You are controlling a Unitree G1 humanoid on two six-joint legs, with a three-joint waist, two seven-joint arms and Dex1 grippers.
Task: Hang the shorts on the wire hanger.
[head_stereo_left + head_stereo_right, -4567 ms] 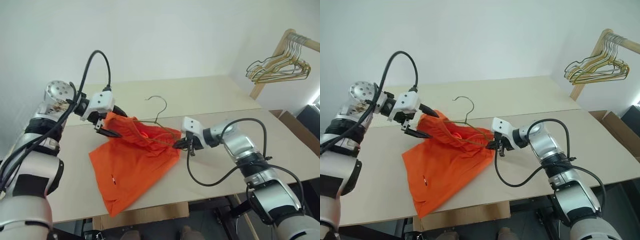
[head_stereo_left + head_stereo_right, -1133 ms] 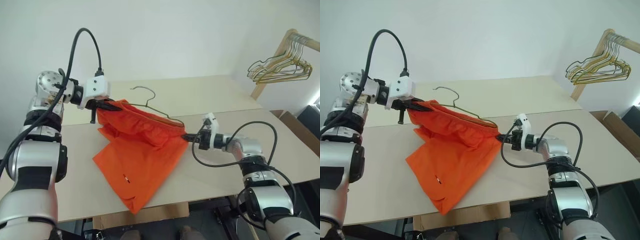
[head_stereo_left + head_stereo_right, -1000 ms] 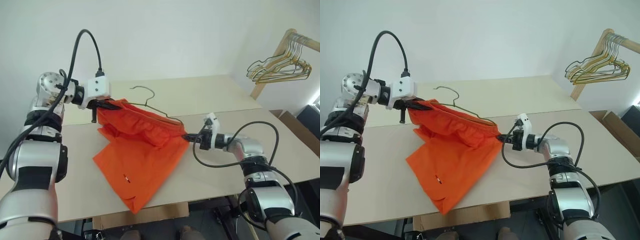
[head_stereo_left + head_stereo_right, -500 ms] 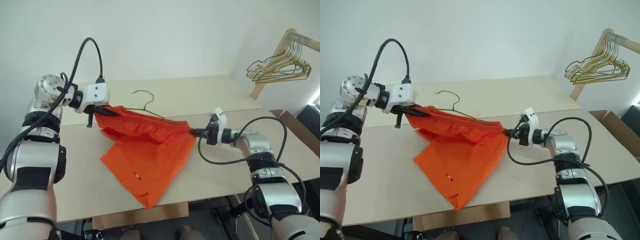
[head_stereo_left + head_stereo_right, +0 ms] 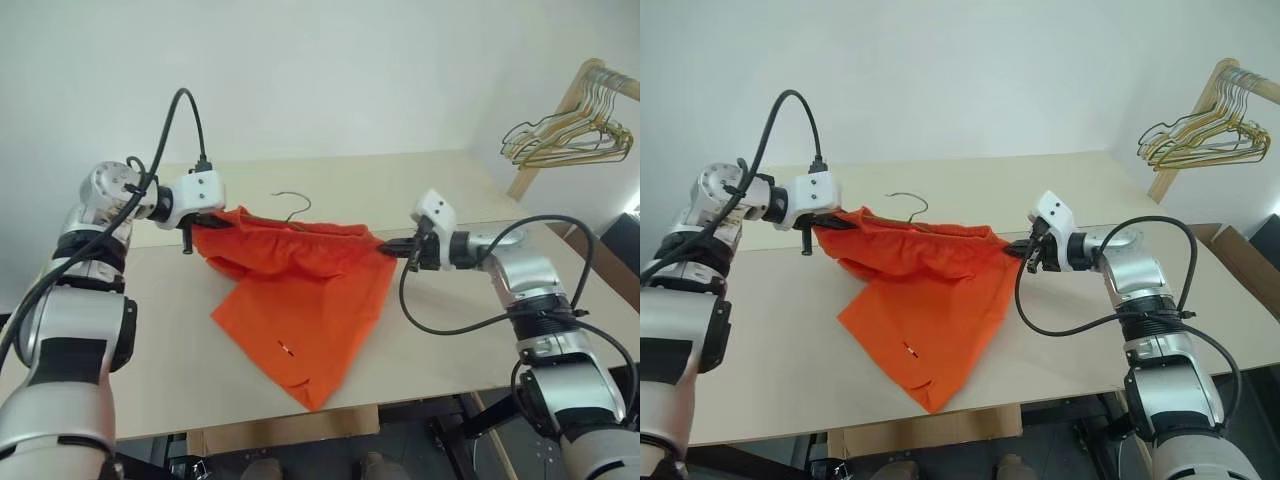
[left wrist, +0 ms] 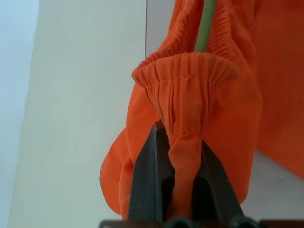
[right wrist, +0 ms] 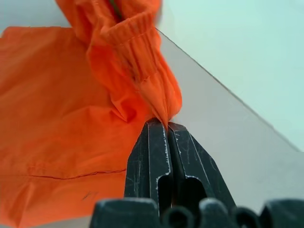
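A: What have I got? Left gripper (image 5: 198,223) and right gripper (image 5: 394,248), jaws clamped on opposite ends of the shorts (image 5: 300,290) waistband, stretched above the tabletop (image 5: 450,330).

B: Hanger?

A: Wire hanger (image 5: 292,205) inside the waistband, hook poking out behind. Seating step, I judge; next, level it and lift by the hook.

I count one pair of shorts (image 5: 300,290) and one wire hanger (image 5: 292,203). One bunch of hangers (image 5: 565,135) hangs on one rack (image 5: 560,110).
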